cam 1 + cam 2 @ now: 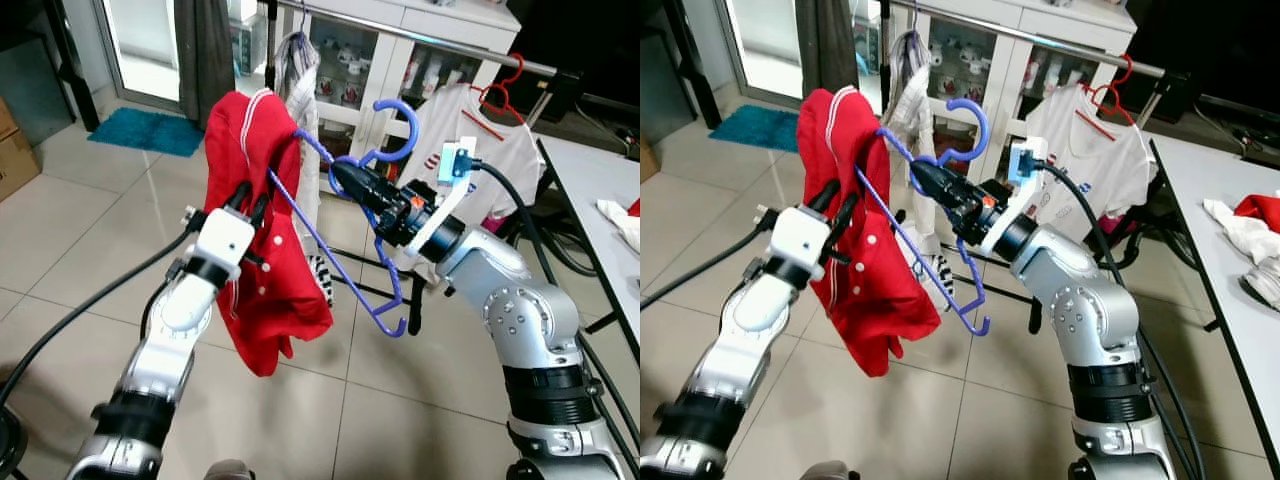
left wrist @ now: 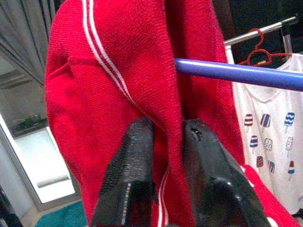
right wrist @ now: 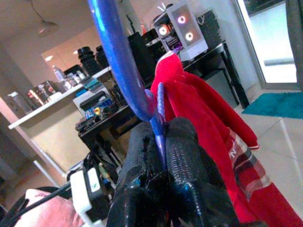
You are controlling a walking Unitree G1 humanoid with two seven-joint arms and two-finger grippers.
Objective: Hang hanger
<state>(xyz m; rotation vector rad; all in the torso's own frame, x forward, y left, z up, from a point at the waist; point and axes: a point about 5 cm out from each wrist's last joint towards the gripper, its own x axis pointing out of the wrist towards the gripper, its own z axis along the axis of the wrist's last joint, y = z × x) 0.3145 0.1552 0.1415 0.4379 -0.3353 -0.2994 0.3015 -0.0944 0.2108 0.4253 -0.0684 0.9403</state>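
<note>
A blue plastic hanger [image 1: 345, 240] is held in mid-air, hook up, with a red garment [image 1: 262, 235] draped over its left arm. My right gripper [image 1: 343, 176] is shut on the hanger at the neck below the hook [image 1: 398, 125]; the right wrist view shows the blue bar [image 3: 158, 120] pinched between the fingers. My left gripper [image 1: 251, 205] is open around a fold of the red garment [image 2: 118, 71], just below the hanger's arm [image 2: 236, 74]. Behind them runs a silver clothes rail [image 1: 440, 42].
On the rail hang a white printed t-shirt [image 1: 470, 140] on a red hanger [image 1: 503, 95] and a patterned cloth [image 1: 300, 75]. A white cabinet [image 1: 400, 30] stands behind. A table [image 1: 600, 200] with clothes is at the right. Tiled floor and a teal mat [image 1: 145, 130] lie to the left.
</note>
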